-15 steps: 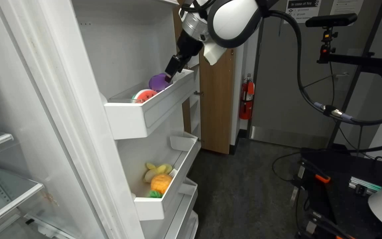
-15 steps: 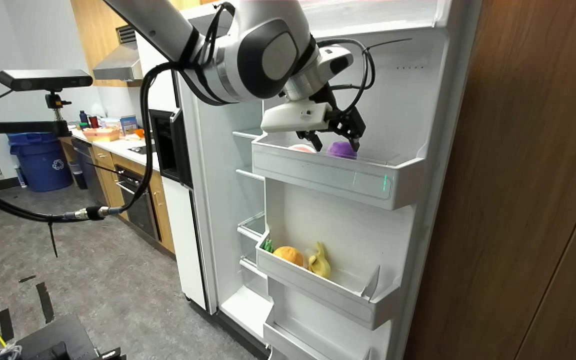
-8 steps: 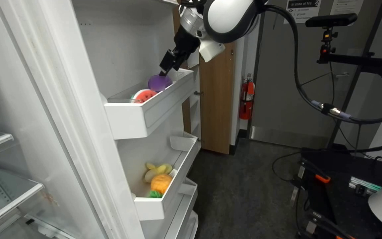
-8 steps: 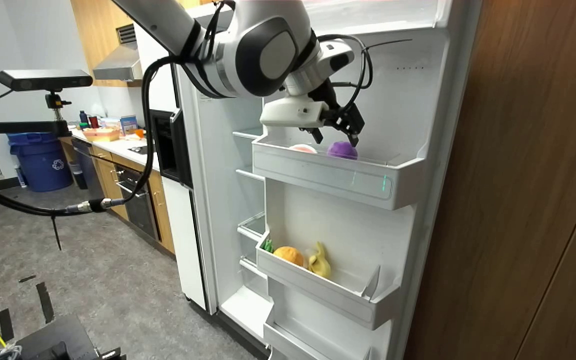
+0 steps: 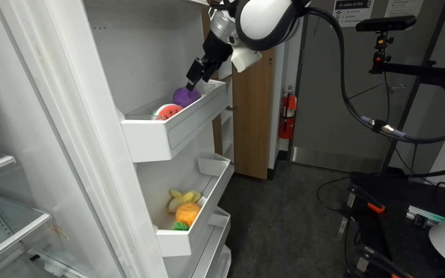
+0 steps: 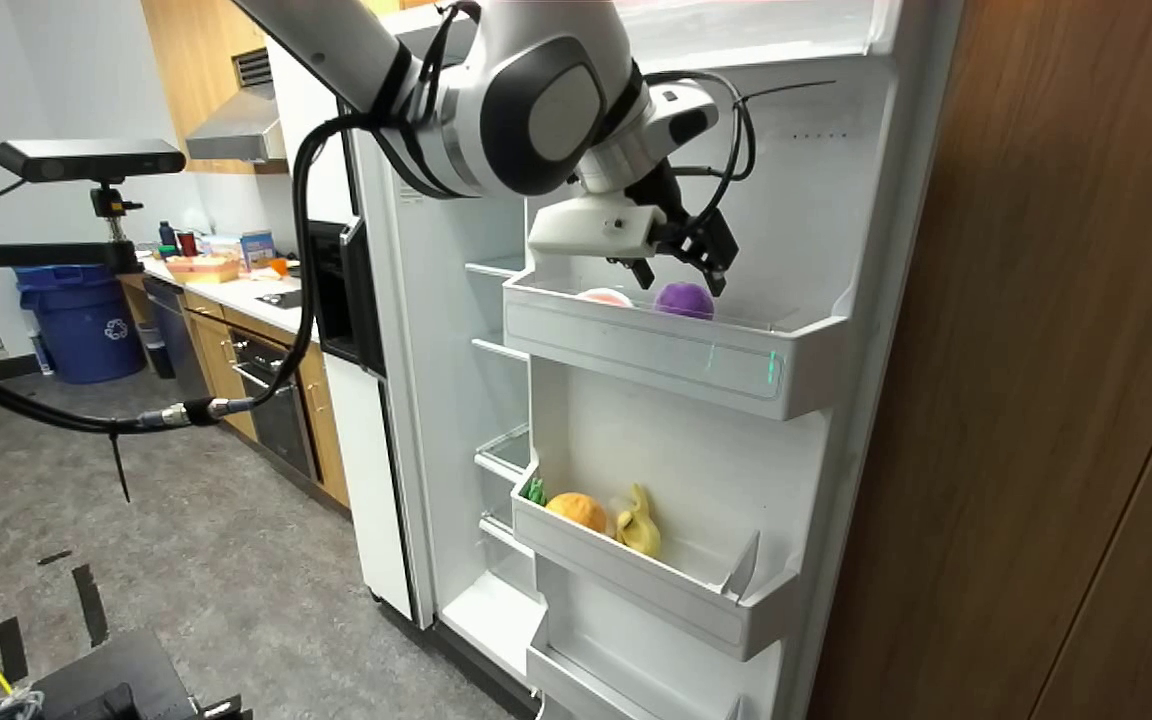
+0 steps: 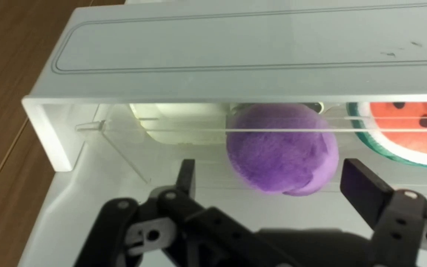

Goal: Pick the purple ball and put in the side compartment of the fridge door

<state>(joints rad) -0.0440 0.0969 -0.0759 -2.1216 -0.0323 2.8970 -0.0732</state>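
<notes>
Purple ball [image 7: 276, 155] is resting in what seems the side compartment [image 7: 235, 83] of the fridge door [image 6: 816, 200], just beside the watermelon slice [image 7: 417, 142] | fingers [image 7: 363, 187] are standing wide apart, gripping nothing, tips hovering near the ball's top, either side | risk: sideways drift catching the ball, rolling it into the slice, because clearance is looking slim

Ball [image 7: 280, 155] beside watermelon slice [image 7: 413, 142], in bin [image 6: 636, 338] above fruits [image 6: 579, 512]

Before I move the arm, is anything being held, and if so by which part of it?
Nothing is held: the jaws stand open, and the purple ball lies ungripped beside the watermelon piece.
</notes>
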